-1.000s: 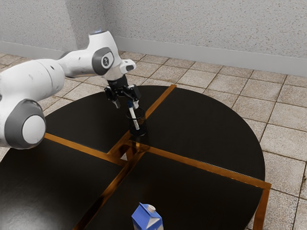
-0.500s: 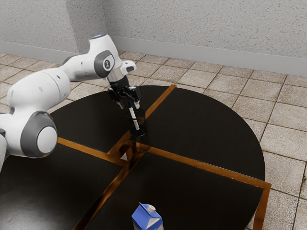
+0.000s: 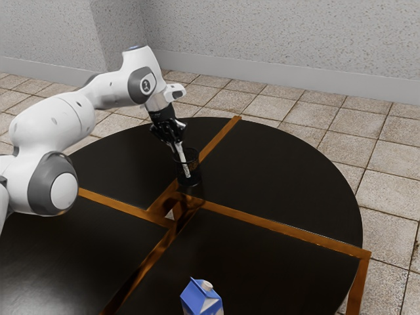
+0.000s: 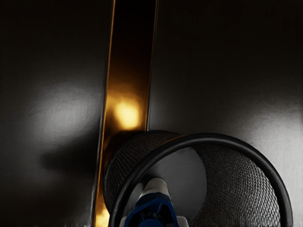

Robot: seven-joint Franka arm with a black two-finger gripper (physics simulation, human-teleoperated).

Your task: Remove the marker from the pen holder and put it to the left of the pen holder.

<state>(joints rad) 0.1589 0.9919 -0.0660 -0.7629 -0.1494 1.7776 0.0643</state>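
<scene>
"Blue cap uppermost. Marker inside the pen holder, steeply tilted, upper end leaning toward the exterior view's left. Your jaws?"

"Drawn together on that upper end, above the rim, pinching the marker. I read the grasp as made, the lift as the step due."

"Bearing for the lift?"

"Marker runs down from the jaws into the holder, lower end near the bottom. I'd draw it up along its own long axis, no sideways travel until the tip clears the rim."

"Hazards?"

"Mesh wall could snag the tip; a slanted pull might drag or topple the holder. Marker could pivot, too, being held so high."

"Surroundings?"

"Holder upright on the bench, beside a wooden strip. Carton well apart, no concern. Placing remains to do."
</scene>
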